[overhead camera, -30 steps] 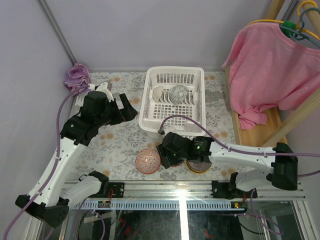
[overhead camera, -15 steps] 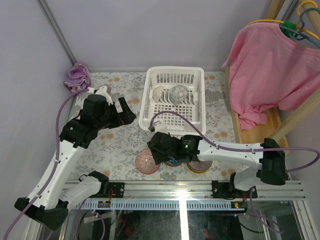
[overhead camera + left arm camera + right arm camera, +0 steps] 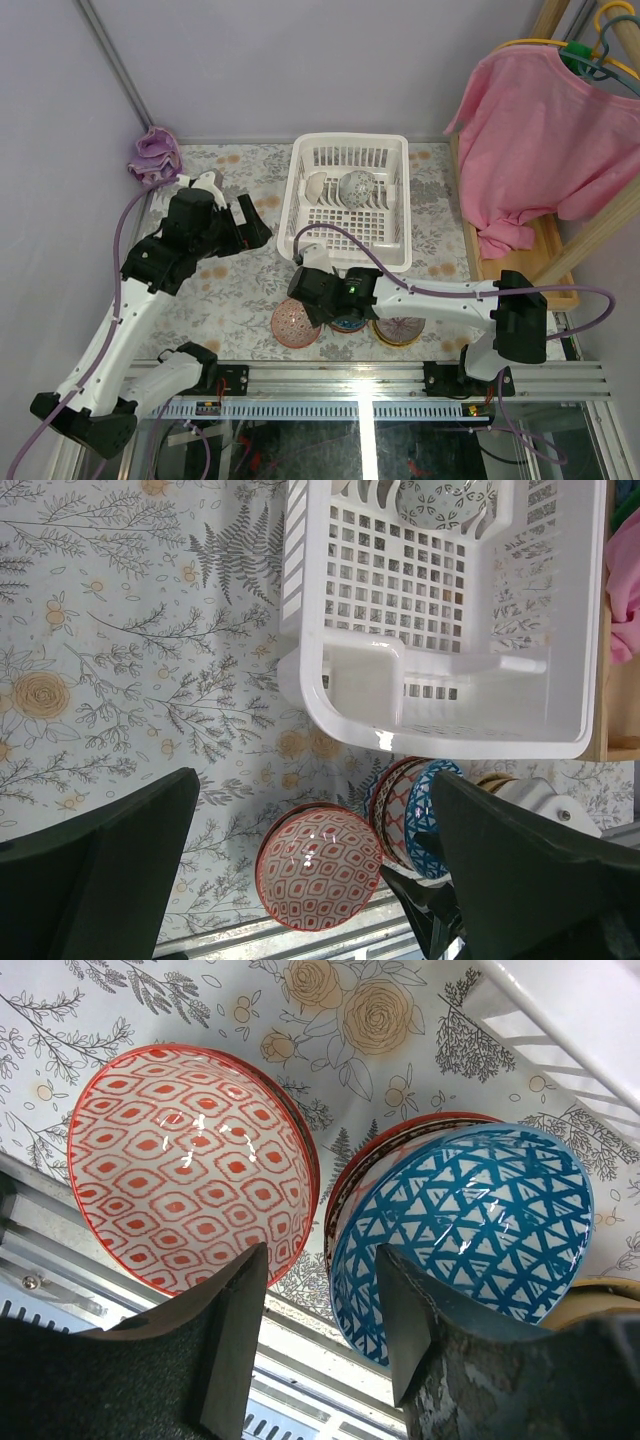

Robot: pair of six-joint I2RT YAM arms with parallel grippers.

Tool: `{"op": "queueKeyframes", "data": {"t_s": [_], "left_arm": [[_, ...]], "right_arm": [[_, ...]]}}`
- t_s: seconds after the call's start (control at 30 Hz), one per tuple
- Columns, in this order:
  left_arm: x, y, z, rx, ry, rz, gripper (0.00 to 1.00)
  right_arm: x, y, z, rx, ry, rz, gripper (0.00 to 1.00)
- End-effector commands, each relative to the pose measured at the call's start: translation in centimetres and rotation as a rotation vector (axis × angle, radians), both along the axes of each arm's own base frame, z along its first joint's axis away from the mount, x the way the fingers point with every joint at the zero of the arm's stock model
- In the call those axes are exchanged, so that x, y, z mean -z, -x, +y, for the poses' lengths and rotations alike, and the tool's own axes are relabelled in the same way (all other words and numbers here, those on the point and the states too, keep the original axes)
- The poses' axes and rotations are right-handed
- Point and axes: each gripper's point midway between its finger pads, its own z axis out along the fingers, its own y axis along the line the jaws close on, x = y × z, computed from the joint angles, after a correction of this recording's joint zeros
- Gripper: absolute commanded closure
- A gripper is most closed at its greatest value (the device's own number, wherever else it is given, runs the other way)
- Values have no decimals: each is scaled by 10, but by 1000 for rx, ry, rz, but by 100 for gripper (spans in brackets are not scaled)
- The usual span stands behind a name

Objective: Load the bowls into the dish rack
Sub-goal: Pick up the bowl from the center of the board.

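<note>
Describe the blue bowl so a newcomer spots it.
Start at the white dish rack; a row of bowls sits before its near wall. The blue bowl is in the middle, nested in a red-rimmed bowl, alone in having blue triangles inside.

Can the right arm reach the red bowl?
Probably yes: the right gripper hangs open just above the rim of the red bowl with nothing between them, though the blue bowl sits close beside it.
</note>
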Motion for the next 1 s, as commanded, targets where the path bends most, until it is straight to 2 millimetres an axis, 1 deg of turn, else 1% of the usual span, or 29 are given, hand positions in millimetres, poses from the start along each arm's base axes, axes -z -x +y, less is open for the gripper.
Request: {"op": "queueKeyframes", "data": {"t_s": [0.0, 0.07, 0.27, 0.3, 0.33, 0.37, 0.43, 0.5, 0.53, 0.63, 0.73, 0.83, 0.97], "left_arm": [[-3, -3, 4, -10, -13, -10, 0], [-2, -4, 3, -9, -14, -7, 0], [-4, -6, 3, -10, -16, -7, 0], [-4, -6, 3, -11, -15, -9, 0], [-4, -7, 2, -10, -13, -8, 0], [-3, -7, 2, -9, -12, -8, 0], [-1, -7, 1, -7, -12, -3, 0], [-1, -8, 0, -4, -6, -4, 0], [0, -8, -1, -3, -6, -2, 0], [0, -10, -1, -2, -5, -2, 0], [0, -12, -3, 1, -1, -2, 0], [2, -14, -5, 4, 3, -1, 0], [8, -17, -9, 13, 8, 8, 0]], "right_arm": [[-19, -7, 4, 21, -29, -43, 47], [-19, -6, 6, 13, -37, -44, 51], [-9, -3, 9, -11, -8, -20, 51], [-8, -3, 9, -15, -2, -18, 59], [-7, -4, 9, -15, 1, -19, 71], [-8, -4, 9, -17, 2, -20, 77], [-10, -5, 10, -21, -1, -25, 89], [-15, -7, 11, -24, -1, -31, 98], [-17, -8, 10, -22, -4, -35, 100], [-34, -10, 10, -21, -39, -54, 100], [-57, -11, 9, -22, -95, -81, 100], [-83, -14, 6, -23, -176, -100, 100], [-119, -23, -1, -18, -330, -94, 100]]}}
